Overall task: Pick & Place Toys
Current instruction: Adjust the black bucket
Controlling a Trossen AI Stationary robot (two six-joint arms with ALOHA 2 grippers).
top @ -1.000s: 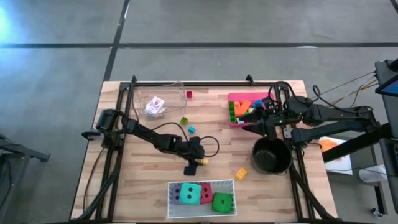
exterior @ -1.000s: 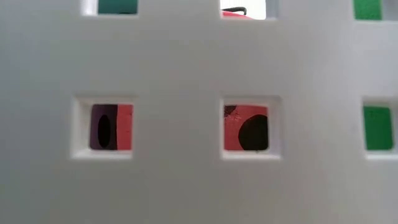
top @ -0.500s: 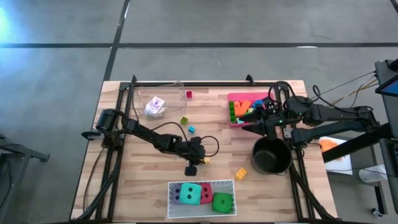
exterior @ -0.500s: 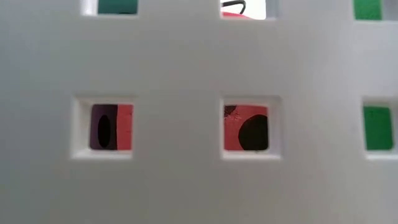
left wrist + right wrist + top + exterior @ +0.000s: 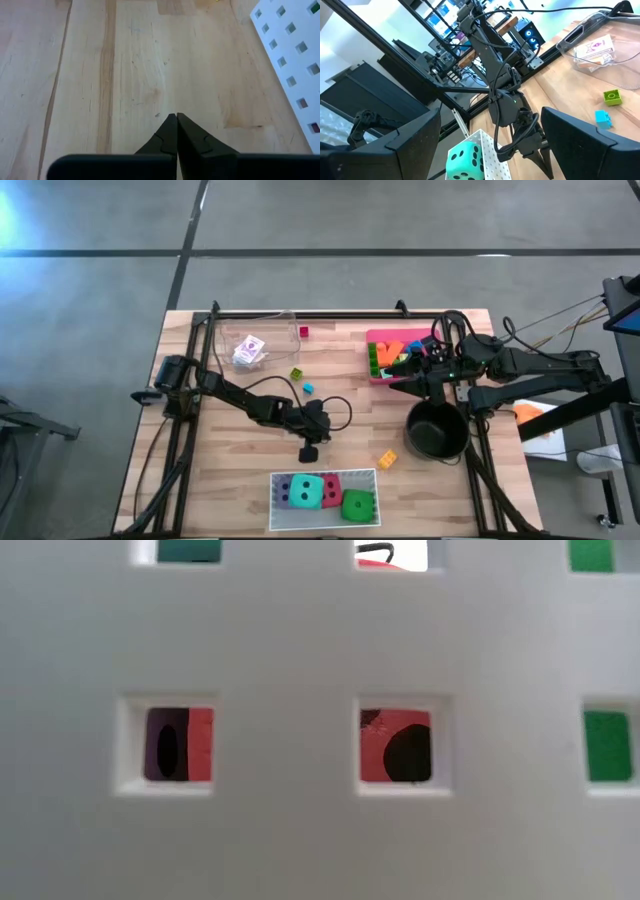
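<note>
Wooden table (image 5: 230,470) seen from straight above, black frame round its edges. Left gripper (image 5: 309,451) low over mid-table, just above the white tray (image 5: 273,502), fingers pinched together on nothing. Right gripper (image 5: 402,366) over the pink tray (image 5: 372,337) at the far right, among orange, green and blue blocks (image 5: 390,350). Black pot (image 5: 436,430) near the right edge. In the white tray: purple die (image 5: 285,493), teal die (image 5: 309,491), red die (image 5: 331,489), green die (image 5: 357,505). Yellow block (image 5: 387,459) between pot and white tray. Green block (image 5: 296,374) and blue block (image 5: 308,388) mid-table. Small red block (image 5: 303,332) beside the clear tray (image 5: 285,320), which holds playing cards (image 5: 248,349).
</note>
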